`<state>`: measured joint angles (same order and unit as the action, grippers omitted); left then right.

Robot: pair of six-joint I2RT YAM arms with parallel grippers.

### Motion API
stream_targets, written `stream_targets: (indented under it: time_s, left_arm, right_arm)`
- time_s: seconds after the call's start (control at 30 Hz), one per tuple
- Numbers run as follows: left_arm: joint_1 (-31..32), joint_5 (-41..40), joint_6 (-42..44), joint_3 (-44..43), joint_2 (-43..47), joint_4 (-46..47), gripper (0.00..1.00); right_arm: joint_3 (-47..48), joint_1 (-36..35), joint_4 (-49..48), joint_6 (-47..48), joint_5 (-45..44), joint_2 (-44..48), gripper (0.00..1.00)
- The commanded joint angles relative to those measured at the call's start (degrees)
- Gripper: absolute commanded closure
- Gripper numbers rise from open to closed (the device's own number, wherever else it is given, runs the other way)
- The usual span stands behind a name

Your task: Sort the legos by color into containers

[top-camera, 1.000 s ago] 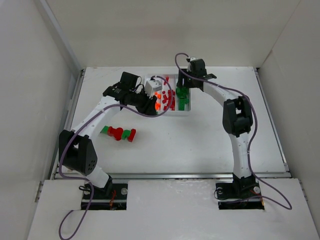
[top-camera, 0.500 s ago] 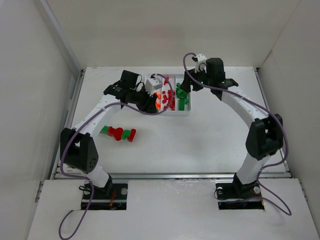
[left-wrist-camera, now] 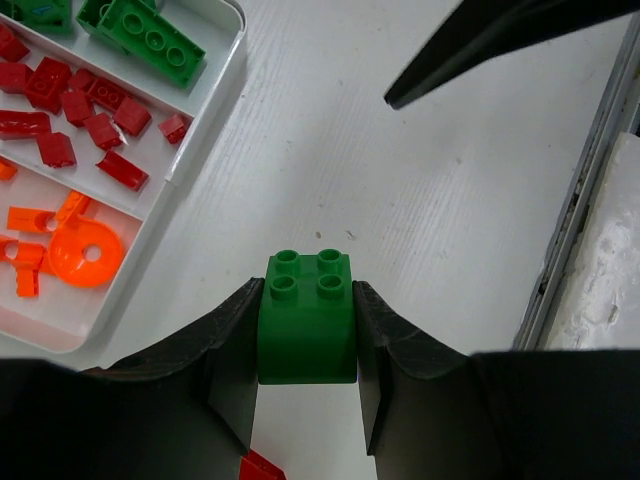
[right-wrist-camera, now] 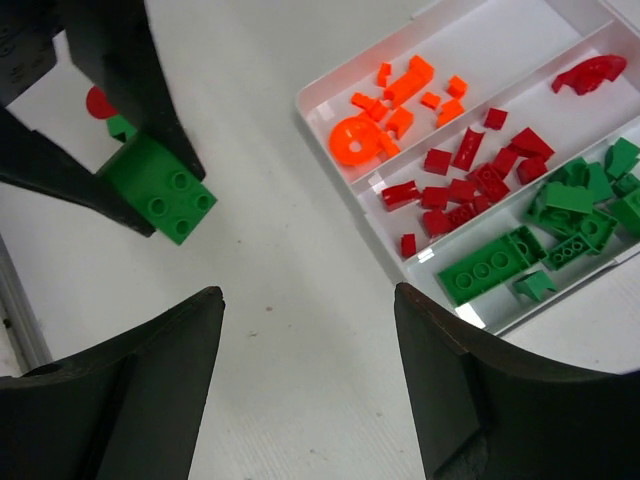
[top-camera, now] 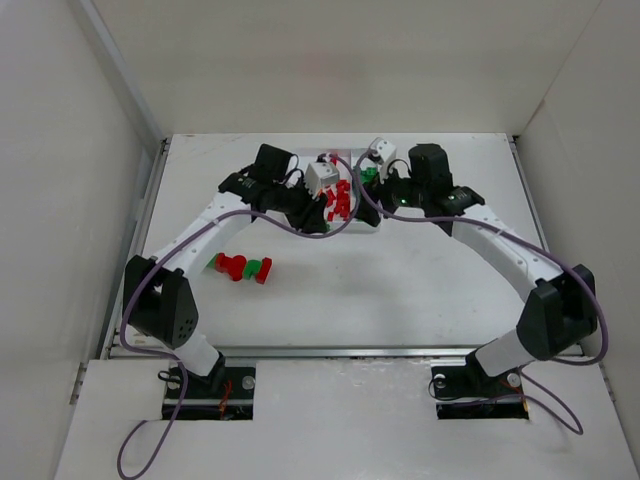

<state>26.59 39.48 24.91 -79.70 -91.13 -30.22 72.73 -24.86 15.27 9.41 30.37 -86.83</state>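
Red and green legos (top-camera: 240, 267) lie loose on the tabletop (top-camera: 400, 290). Farther out, the left hand (left-wrist-camera: 307, 300) pinches a green brick (left-wrist-camera: 305, 345) near the tray (right-wrist-camera: 490, 45). The right hand (right-wrist-camera: 305, 300) hovers wide apart, empty. Tray compartments hold orange, red and green pieces separately.

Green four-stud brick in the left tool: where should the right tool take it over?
Probably by the two bare flat sides of the green brick, the right tool coming at its studded end, since the left tool clamps the other two sides.

Loose legos (top-camera: 240, 267), perhaps stacked, lie well apart from the tray (top-camera: 345, 226).
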Motion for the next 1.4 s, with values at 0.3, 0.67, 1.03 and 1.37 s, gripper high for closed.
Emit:
stream_targets:
  time_s: [0.3, 0.67, 1.03, 1.37]
  left_arm:
    - [2.1, 2.6, 6.8, -5.3, 7.0, -5.4, 1.00]
    - [3.1, 12.0, 12.9, -7.4, 8.1, -11.3, 1.00]
    - [3.6, 17.7, 19.7, -8.6, 9.1, -16.6, 1.00]
    - [3.6, 18.3, 20.2, -8.1, 9.1, -17.2, 1.00]
  right_arm:
    - [-5.4, -7.8, -3.1, 11.5, 3.9, 10.0, 0.24]
    - [-6.1, -12.1, -4.9, 16.3, 9.3, 10.4, 0.24]
    - [-2.8, -12.1, -4.9, 16.9, 14.3, 6.3, 0.28]
    - [-1.5, -12.7, -4.9, 15.8, 16.8, 4.6, 0.45]
